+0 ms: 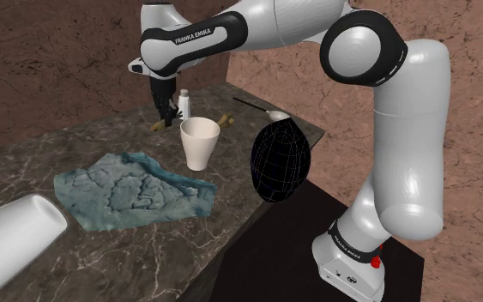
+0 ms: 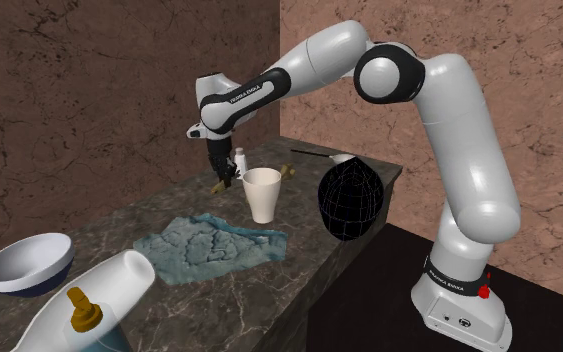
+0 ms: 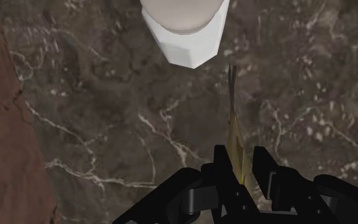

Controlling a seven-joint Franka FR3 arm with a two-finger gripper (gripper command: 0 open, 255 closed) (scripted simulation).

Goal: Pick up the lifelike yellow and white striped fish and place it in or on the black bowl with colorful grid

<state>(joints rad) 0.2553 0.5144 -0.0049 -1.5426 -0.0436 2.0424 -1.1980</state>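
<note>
At the far side of the dark marbled counter [image 1: 51,154], in the shoulder view, the black gripper [image 1: 159,111] is pointed fingers-down at the surface, and the yellowish fish [image 1: 157,126] is seen lying right beneath its tips. A white cup [image 1: 200,141] is stood just to the shoulder view's right of the fish and a little nearer. A small white bottle [image 1: 183,105] is placed close to the gripper's right. The black bowl [image 1: 280,159], lined with a coloured grid, is tipped on edge at the counter's right rim, well apart from the fish.

From the second exterior view the gripper [image 2: 220,170] is shown low over the counter, left of the cup [image 2: 262,193], with the fish [image 2: 221,185] at its tips. The bowl [image 2: 350,200] is seen farther right.

Through the wrist view the fingers [image 3: 220,167] are shown held apart, with the thin fish [image 3: 235,137] lying lengthwise between them on the counter. It is pressed close to one finger, while a sliver of counter is visible beside the other. Its far end is seen beside the bottle.
</note>
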